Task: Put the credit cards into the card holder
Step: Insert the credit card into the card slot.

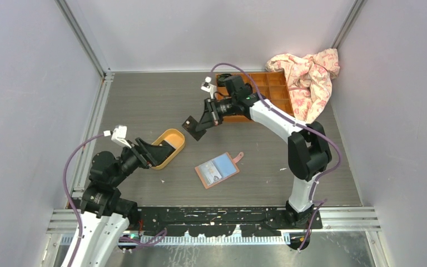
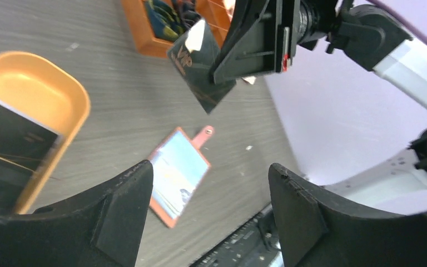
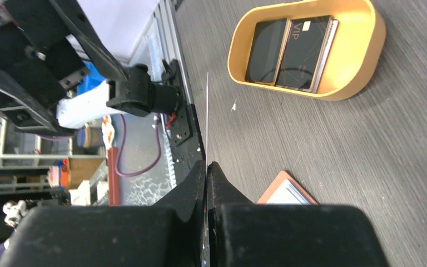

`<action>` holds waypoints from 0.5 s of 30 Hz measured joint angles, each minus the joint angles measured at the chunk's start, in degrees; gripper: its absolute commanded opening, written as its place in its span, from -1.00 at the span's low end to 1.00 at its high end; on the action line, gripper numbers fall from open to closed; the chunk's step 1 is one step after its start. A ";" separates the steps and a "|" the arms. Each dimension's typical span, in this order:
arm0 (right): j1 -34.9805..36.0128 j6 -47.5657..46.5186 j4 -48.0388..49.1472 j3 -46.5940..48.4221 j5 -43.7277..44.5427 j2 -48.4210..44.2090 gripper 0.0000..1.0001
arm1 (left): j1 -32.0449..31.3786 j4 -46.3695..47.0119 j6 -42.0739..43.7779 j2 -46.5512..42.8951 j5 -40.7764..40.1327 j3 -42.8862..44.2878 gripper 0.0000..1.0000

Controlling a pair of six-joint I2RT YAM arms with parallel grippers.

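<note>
At the right gripper (image 1: 200, 127), jaws pinching a black credit card (image 1: 190, 124) by one edge, off the table (image 1: 144, 100), between the yellow oval tray (image 1: 173, 133) and the wooden compartment box (image 1: 272, 89). At the left gripper (image 1: 157, 154), jaws spread wide over the tray's near end, above two more black cards (image 3: 289, 53) lying inside. Pink card holder (image 1: 217, 170) open flat mid-table, apart from both grippers, with bare table along all its edges.

A lab cell: white walls (image 1: 28, 83), aluminium frame (image 1: 82, 38).
</note>
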 measured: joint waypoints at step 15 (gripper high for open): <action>-12.48 3.26 9.16 -15.54 -7.98 -13.99 -0.98 | -4.09 16.09 -15.72 -1.66 6.51 -8.55 0.40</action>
